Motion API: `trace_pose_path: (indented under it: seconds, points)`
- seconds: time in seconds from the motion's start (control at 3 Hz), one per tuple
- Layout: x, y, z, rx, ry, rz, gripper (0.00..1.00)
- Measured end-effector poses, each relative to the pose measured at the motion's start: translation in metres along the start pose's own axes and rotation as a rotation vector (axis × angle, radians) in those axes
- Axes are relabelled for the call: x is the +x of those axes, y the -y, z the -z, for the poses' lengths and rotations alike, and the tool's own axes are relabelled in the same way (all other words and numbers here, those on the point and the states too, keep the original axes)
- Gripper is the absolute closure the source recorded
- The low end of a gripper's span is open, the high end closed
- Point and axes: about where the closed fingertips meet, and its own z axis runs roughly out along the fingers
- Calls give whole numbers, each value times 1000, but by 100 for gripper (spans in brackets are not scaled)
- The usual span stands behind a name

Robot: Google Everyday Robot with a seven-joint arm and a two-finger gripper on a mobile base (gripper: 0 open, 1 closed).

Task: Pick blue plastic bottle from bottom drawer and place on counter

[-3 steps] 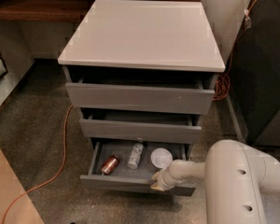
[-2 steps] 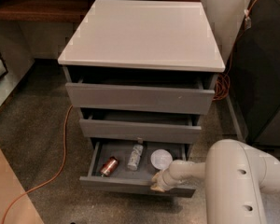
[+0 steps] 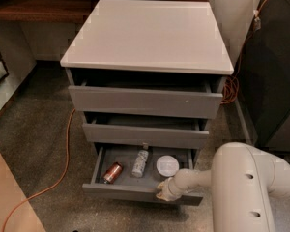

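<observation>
While the bottom drawer (image 3: 135, 193) is standing pulled out below the counter's (image 3: 147, 33) front edge, its contents are lying in plain sight. Going left to right: a copper-red can (image 3: 112, 172) is lying toward the counter's front-left corner. The blue plastic bottle (image 3: 140, 162) is lying just beside it, under the middle of the front edge. A white bowl (image 3: 167, 166) is sitting near the bottle on its right. The gripper (image 3: 163, 191) is resting at the drawer's front lip, just in front of the bowl; whether it is spread or closed cannot be told. Judgement: the reach is calling for a lift clear of the lip, a shift left over the bottle, then a descent across its slim body, keeping off can and bowl.
</observation>
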Motion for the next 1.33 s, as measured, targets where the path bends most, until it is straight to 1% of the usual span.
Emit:
trace_pose_path:
  seconds: [0.33,0.67,1.0,1.33]
  points:
    - [1,-10,0,-9,-1,-3,100]
    - [-1,-12,2,-10,-3,1,80]
    - [-10,-13,9,-4,-11,20,56]
    - [-31,-8,22,14,-15,68,33]
